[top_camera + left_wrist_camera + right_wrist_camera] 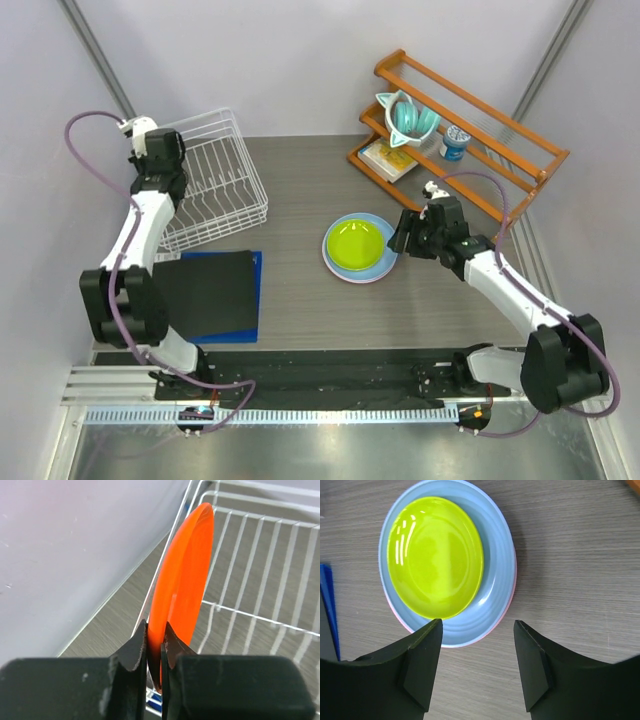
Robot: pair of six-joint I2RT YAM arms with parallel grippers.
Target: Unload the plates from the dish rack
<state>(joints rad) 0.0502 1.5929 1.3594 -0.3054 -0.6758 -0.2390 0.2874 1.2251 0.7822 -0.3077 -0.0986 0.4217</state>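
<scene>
My left gripper (155, 645) is shut on the rim of the orange plate (182, 575), which stands on edge at the left end of the white wire dish rack (260, 570). In the top view the left gripper (158, 170) sits over the rack's (225, 175) left side and hides the orange plate. The lime green plate (358, 243) lies on the light blue plate (385, 262) in a stack mid-table. In the right wrist view the green plate (437, 555) tops the blue plate (495, 565) and a pink plate's rim (400, 621) shows beneath. My right gripper (477, 625) is open and empty, just right of the stack (402, 238).
An orange-brown wooden shelf rack (470, 130) at the back right holds a teal cup (408, 115), a blue can (455, 142) and a flat yellow item (388, 160). A black mat on a blue pad (210, 290) lies in front of the dish rack.
</scene>
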